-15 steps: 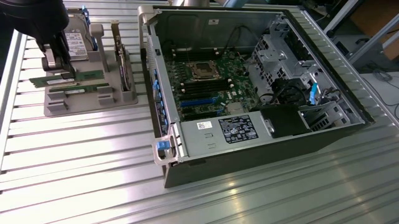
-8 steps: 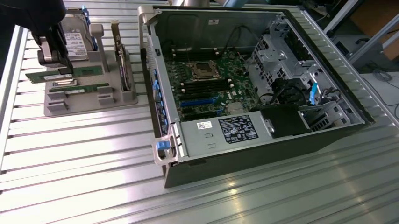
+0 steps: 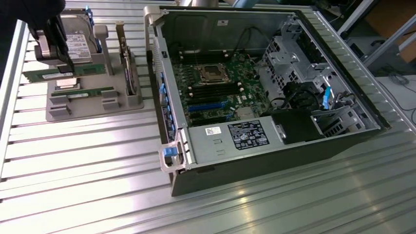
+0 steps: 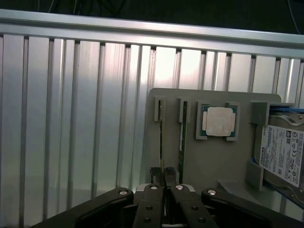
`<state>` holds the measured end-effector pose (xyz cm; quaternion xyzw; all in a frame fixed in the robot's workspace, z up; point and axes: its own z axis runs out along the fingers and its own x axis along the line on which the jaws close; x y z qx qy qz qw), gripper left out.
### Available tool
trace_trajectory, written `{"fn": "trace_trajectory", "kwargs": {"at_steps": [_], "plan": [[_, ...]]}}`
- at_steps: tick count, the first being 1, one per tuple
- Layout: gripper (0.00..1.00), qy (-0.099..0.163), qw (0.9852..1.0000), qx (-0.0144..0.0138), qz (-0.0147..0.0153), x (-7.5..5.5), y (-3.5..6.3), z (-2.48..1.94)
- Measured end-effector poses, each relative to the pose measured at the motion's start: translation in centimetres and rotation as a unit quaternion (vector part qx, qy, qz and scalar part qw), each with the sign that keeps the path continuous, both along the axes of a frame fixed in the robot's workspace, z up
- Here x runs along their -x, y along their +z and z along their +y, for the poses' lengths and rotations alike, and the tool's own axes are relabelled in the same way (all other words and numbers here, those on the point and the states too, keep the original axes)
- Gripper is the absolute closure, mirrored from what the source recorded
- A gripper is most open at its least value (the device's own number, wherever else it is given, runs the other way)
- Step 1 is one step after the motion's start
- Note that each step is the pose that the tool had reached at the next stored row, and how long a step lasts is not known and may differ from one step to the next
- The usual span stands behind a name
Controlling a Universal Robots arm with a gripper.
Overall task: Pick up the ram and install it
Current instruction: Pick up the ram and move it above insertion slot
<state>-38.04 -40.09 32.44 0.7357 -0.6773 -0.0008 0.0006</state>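
Gripper: we saw its jaws clamped on the ram, which was held up above the grey holder at the exterior view's left.
Label: we read "TOSHIBA" on the hard drive.

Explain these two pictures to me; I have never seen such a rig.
The machine is one robot arm ending in a black gripper. One picture comes from a camera off the arm, the other from a camera on its wrist. On the ribbed metal table stand an open dark computer case and a grey plastic holder. The holder carries a square silver processor chip, a labelled hard drive and one of two memory boards: the long narrow green ram stick, on which the jaws are shut, hangs lifted out of its slot, and a second ram stick sits in the holder.
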Motion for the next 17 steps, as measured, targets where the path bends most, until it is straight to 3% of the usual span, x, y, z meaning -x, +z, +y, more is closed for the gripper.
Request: {"fn": "trace_trajectory", "kwargs": {"at_steps": [17], "plan": [[0.87,0.001,1.0,0.0005,0.0,0.0,2.98,0.0]]}}
